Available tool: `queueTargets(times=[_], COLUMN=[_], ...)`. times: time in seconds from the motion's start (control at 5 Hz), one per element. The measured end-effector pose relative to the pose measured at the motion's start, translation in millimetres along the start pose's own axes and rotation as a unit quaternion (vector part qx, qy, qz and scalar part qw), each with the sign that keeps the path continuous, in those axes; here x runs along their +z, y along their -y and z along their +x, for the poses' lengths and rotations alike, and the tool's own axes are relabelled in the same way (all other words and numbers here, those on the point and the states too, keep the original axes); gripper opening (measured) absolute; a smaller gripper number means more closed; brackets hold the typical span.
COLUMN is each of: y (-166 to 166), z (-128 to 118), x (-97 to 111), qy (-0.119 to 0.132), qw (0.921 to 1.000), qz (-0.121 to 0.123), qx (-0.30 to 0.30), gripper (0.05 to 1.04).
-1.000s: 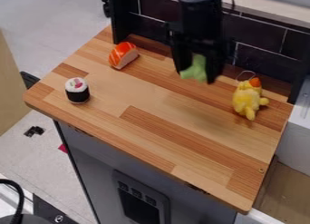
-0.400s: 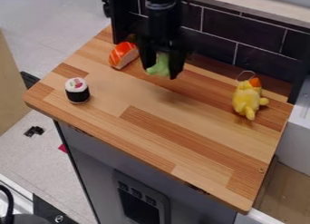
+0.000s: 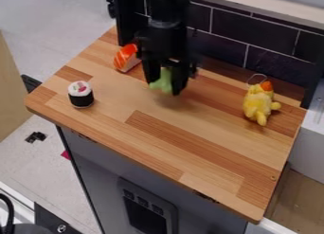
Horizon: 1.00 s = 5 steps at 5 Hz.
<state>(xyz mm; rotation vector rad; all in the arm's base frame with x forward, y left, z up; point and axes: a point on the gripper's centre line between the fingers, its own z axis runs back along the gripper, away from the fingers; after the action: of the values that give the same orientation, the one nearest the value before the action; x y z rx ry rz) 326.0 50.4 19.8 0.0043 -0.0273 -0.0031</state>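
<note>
Above the back part of the counter (image 3: 202,148), nearer its left edge than its right, a light-green, soft-looking object (image 3: 162,82) sits between the fingers of the black two-finger gripper (image 3: 166,81); the gripper holds it, the fingers set apart by its width, and a faint shadow falls on the light-and-brown striped wood below. Just beside the gripper, toward the back left corner, lies an orange, white-striped toy piece of salmon sushi (image 3: 124,57) with a pale base; farther out, near the front left corner, a round toy sushi roll (image 3: 81,95) stands upright, its side black, its top white with pink and green spots. Well apart from these, close to the back right corner, is a yellow plush toy (image 3: 258,104) with an orange top and a thin loop (image 3: 256,77) of string or wire; behind the back edge rises a wall of dark tiles (image 3: 269,34) with pale joints; below the front edge is a grey cabinet front (image 3: 202,209) with a dark, buttoned panel (image 3: 147,214).
</note>
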Motion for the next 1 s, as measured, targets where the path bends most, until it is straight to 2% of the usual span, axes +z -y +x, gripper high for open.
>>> queueTargets(times=[0.2, 0.4, 0.6, 0.8, 1.0], y=[-0.2, 1.6, 4.3, 6.4, 8.1], z=[-2.7, -5.8, -8.7, -11.6, -11.5], x=[-9.5, -14.6, -16.8, -15.4, -0.2], qy=[-0.006, -0.014, -0.011, -0.016, 0.002], qw=[0.9999, 0.9998, 0.9995, 0.999, 0.9993], qz=[-0.009, -0.014, -0.03, -0.041, -0.035], qx=[-0.003, -0.001, 0.006, 0.004, 0.015], gripper=[0.689, 0.733, 0.98, 0.999, 0.999])
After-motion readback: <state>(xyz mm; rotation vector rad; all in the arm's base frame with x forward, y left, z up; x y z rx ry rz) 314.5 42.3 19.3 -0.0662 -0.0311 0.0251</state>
